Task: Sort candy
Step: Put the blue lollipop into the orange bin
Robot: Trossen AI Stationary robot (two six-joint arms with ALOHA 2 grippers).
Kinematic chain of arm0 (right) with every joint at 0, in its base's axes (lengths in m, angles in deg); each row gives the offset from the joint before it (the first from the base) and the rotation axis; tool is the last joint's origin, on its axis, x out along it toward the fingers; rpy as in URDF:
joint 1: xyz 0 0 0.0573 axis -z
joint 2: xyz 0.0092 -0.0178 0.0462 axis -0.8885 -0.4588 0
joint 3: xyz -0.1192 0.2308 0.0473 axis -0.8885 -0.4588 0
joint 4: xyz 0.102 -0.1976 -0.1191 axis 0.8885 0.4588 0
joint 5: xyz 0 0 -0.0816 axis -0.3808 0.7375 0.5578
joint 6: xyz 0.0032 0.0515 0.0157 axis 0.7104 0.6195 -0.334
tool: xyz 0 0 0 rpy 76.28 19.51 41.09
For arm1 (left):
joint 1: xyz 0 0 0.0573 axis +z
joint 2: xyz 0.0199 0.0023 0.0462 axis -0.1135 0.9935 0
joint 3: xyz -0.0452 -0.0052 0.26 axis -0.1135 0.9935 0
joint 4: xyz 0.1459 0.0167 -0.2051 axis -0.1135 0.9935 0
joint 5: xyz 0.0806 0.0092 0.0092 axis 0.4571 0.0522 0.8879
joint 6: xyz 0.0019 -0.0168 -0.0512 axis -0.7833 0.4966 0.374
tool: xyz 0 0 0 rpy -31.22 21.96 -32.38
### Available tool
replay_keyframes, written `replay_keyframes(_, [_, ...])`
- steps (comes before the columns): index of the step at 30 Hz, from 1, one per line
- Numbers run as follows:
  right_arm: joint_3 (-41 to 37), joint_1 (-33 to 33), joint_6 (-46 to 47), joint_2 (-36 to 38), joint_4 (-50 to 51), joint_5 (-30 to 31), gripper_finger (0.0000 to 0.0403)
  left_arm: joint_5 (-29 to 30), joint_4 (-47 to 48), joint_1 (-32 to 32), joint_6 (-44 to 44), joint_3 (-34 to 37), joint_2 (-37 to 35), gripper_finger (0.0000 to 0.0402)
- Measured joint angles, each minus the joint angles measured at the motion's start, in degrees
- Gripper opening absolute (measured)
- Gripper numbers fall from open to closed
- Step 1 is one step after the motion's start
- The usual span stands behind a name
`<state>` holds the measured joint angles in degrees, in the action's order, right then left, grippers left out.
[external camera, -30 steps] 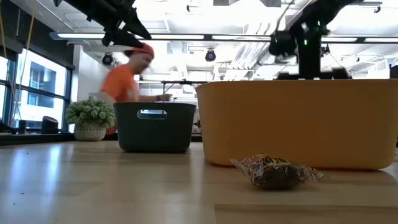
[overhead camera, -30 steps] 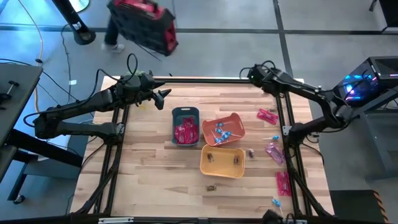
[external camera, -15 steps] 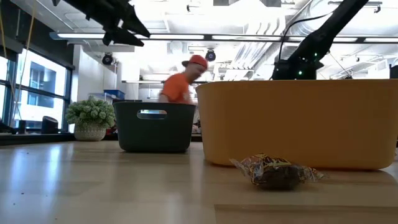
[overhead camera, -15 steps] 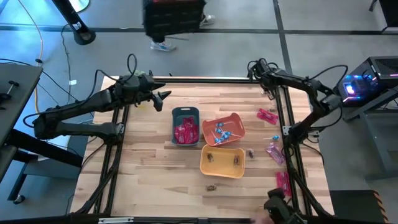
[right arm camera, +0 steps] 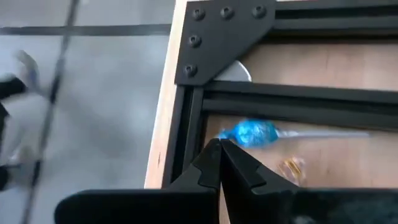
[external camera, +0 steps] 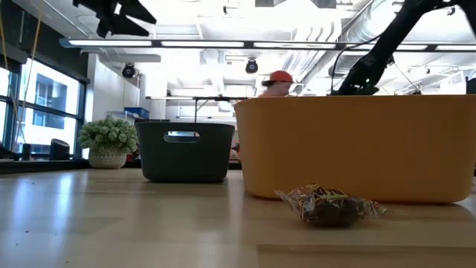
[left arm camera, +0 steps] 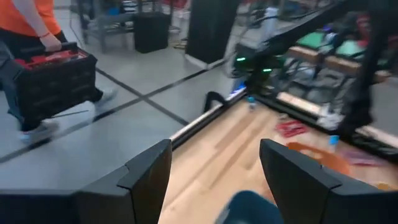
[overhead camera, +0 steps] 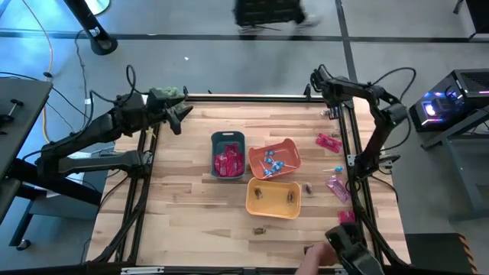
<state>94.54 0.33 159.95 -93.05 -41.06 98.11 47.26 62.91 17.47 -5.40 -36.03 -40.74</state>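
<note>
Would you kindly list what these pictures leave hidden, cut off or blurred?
- Low view: what lies in the yellow bin and the dark bin is hidden by their walls.
- Right wrist view: the right gripper, shut, covers part of the blue lollipop; its stick is blurred.
- High view: the brown pieces are too small to read.
- Left wrist view: the red packet is blurred.
</note>
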Motion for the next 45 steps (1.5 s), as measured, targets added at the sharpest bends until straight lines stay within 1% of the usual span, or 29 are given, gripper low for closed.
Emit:
replay_keyframes(2, [3.3, 0.2, -0.5, -3.6, 4.5, -0.8, 0.0000, -2.4, -0.1, 0.0, 1.3, 0.0, -1.2, 0.0239])
replay_keyframes(4, [6.2, 0.1, -1.0, -7.6, 9.5, -2.0, 0.0000, -3.5, 0.2, 0.0, 1.7, 0.0, -2.7, 0.0239])
replay_keyframes(8, [11.6, 0.1, -0.7, -13.9, 16.9, -1.8, 0.0000, -0.1, 4.9, 0.0, 0.8, 0.0, -5.7, 0.0239])
replay_keyframes(11, [13.6, -0.1, -1.2, -16.3, 20.3, -0.4, 0.0000, 1.0, 8.1, 0.0, 2.9, 0.0, -7.8, 0.0239])
replay_keyframes(14, [13.8, -0.1, -2.0, -16.5, 20.7, -0.3, 0.0000, 1.7, 10.4, 0.0, 5.2, 0.0, -9.0, 0.0239])
replay_keyframes(15, [13.8, -0.1, -3.6, -16.5, 20.7, -0.6, 0.0000, 2.4, 11.0, 0.0, 5.4, 0.0, -9.2, 0.0239])
replay_keyframes(20, [13.7, -0.4, -16.7, -15.6, 21.9, -3.7, 0.0000, 4.1, 11.4, 0.0, 2.9, 0.0, -9.2, 0.0239])
replay_keyframes(23, [13.9, -0.5, -23.1, -14.3, 22.1, -7.2, 0.0000, 4.2, 11.4, 0.0, 2.4, 0.0, -9.2, 0.0239])
replay_keyframes(26, [14.0, -0.6, -28.3, -13.4, 20.2, -13.0, 0.0000, 4.2, 11.6, 0.0, 2.2, 0.0, -9.5, 0.0239])
replay_keyframes(28, [13.9, -1.2, -29.7, -12.5, 18.3, -14.4, 0.0000, 4.2, 11.8, 0.0, 1.1, 0.0, -9.8, 0.0239])
replay_keyframes(29, [13.9, -1.8, -29.1, -11.7, 17.6, -13.2, 0.0000, 4.4, 11.9, 0.0, 0.4, 0.0, -9.9, 0.0239])
replay_keyframes(31, [14.8, -2.6, -26.5, -10.2, 17.8, -8.1, 0.0000, 4.7, 11.9, 0.0, -0.4, 0.0, -10.3, 0.0239])
replay_keyframes(34, [15.9, -0.9, -25.3, -9.4, 19.3, -2.8, 0.0000, 4.7, 12.5, 0.0, -0.6, 0.0, -10.7, 0.0239])
replay_keyframes(38, [15.7, 2.0, -25.1, -9.7, 21.0, -0.5, 0.0000, 4.7, 13.1, 0.0, -1.5, 0.0, -10.8, 0.0239])
replay_keyframes(40, [15.8, 1.6, -22.8, -10.3, 20.3, 1.8, 0.0000, 4.7, 13.8, 0.0, -1.8, 0.0, -10.8, 0.0239])
replay_keyframes(45, [16.7, 1.1, -22.1, -13.2, 22.4, 3.9, 0.0000, 4.7, 15.8, 0.0, -1.8, 0.1, -10.8, 0.0239])
